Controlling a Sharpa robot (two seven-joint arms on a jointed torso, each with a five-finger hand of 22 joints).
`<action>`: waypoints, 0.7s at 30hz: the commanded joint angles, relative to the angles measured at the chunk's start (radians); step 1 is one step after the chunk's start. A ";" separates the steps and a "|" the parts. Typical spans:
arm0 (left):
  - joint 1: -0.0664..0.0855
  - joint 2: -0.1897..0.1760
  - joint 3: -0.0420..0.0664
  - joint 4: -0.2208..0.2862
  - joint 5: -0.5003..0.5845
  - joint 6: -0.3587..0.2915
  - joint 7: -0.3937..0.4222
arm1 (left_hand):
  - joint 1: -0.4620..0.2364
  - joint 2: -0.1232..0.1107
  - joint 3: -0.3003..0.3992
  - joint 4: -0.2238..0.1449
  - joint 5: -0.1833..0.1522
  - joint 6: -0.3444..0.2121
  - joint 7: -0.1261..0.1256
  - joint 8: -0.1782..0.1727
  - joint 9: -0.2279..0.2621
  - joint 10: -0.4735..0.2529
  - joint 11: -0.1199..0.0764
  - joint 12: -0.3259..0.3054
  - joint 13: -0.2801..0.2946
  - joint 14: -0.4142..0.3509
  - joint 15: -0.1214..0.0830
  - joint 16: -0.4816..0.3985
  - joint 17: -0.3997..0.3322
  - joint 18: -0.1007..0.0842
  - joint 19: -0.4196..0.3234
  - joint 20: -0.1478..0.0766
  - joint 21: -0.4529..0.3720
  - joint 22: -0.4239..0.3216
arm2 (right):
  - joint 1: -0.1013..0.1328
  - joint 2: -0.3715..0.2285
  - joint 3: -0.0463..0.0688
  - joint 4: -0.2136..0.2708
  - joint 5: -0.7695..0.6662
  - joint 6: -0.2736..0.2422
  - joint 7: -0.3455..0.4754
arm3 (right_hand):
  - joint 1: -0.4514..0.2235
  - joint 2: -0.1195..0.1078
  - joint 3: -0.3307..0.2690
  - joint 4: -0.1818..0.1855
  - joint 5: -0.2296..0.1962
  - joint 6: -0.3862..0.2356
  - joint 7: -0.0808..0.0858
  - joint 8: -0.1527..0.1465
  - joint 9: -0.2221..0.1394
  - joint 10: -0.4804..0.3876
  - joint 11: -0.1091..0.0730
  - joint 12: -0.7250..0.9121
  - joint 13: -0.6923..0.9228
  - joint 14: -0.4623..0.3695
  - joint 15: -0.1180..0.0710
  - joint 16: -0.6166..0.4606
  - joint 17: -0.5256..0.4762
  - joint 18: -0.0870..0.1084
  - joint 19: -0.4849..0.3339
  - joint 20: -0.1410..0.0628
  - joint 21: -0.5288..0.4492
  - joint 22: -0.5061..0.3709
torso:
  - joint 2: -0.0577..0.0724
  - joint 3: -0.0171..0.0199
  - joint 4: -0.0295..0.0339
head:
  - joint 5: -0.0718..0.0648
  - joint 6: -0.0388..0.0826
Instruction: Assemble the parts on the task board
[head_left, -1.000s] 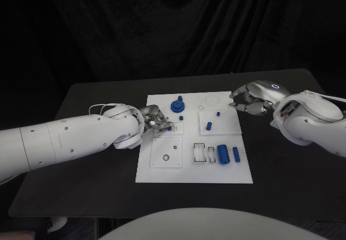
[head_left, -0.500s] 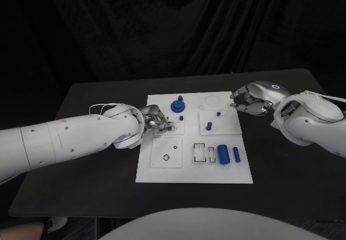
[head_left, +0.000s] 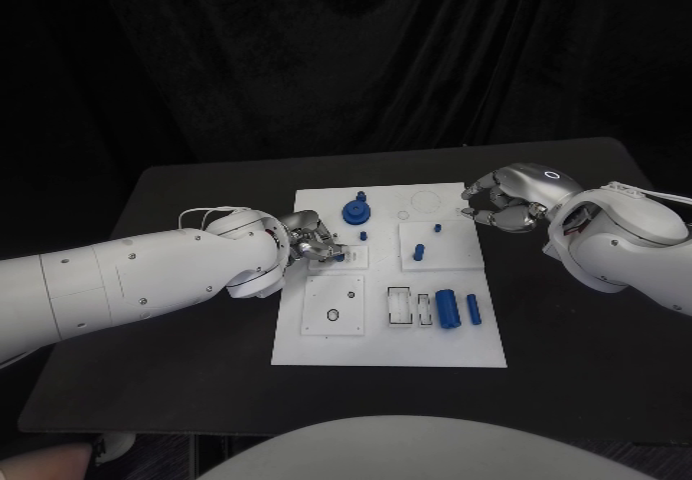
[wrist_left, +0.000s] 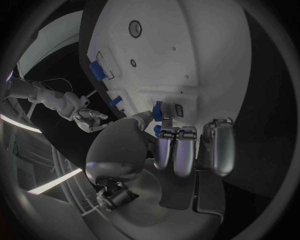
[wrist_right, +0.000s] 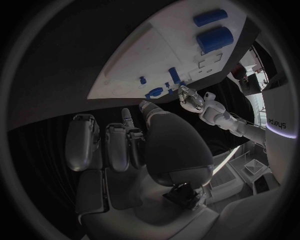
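Left hand (head_left: 306, 240) pinching a small blue part (wrist_left: 157, 110) at task board (head_left: 389, 345) centre-left. Right hand (head_left: 498, 200) hovering at board's upper right corner, fingers curled, grasping nothing.

1. The robot's white left arm (head_left: 130, 280) is reaching in across the table from its left side, forearm angled toward the centre.
2. Its silver many-fingered left hand (head_left: 312, 243) is curling its fingers inward, and the fingertips (wrist_left: 164, 131) are pinching a small blue piece (wrist_left: 157, 111).
3. The white right arm (head_left: 627, 245) is bending in from the right side.
4. Its silver many-fingered right hand (head_left: 499, 203) is hovering with fingers (wrist_right: 119, 142) curled in and nothing in them.
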 joint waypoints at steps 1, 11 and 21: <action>-0.014 0.002 -0.009 0.007 0.014 0.064 -0.016 | 0.010 0.000 -0.005 -0.003 0.009 0.007 0.002 0.004 0.001 0.104 -0.006 0.003 0.262 0.104 -0.005 0.006 0.263 -0.011 -0.005 -0.001 -0.006 0.101 | -0.003 -0.002 0.001 0.002 -0.001 0.011 -0.021 | 0.013 0.000 0.004 -0.001 0.007 0.008 0.000 -0.005 -0.002 0.104 0.010 0.003 0.263 0.075 0.009 -0.005 0.136 0.005 0.011 0.009 -0.006 0.183 | 0.000 0.0002 0.0002 | -0.001 0.000; -0.014 0.000 -0.009 0.009 0.014 0.070 -0.022 | 0.014 0.001 -0.005 -0.005 0.012 0.007 0.002 0.005 0.003 0.104 -0.007 0.003 0.262 0.104 -0.005 0.006 0.263 -0.011 -0.006 -0.001 -0.007 0.101 | -0.003 -0.002 0.001 0.002 -0.001 0.013 -0.022 | 0.013 0.000 0.006 -0.001 0.012 0.009 0.000 -0.005 -0.002 0.104 0.010 0.003 0.263 0.075 0.009 -0.006 0.135 0.005 0.010 0.009 -0.009 0.183 | 0.001 0.0007 -0.0014 | 0.003 0.000; -0.014 0.000 -0.009 0.005 0.014 0.072 -0.026 | 0.004 0.000 -0.035 0.020 -0.026 -0.009 0.010 -0.011 0.011 0.104 -0.001 0.003 0.262 0.104 -0.003 0.006 0.263 -0.010 -0.008 0.000 -0.013 0.100 | -0.003 -0.002 0.001 0.001 -0.001 0.016 -0.023 | 0.013 -0.001 0.006 -0.001 0.014 0.009 0.001 -0.005 -0.003 0.104 0.010 0.003 0.263 0.075 0.009 -0.006 0.135 0.005 0.011 0.009 -0.009 0.183 | 0.001 0.0008 -0.0012 | 0.004 0.000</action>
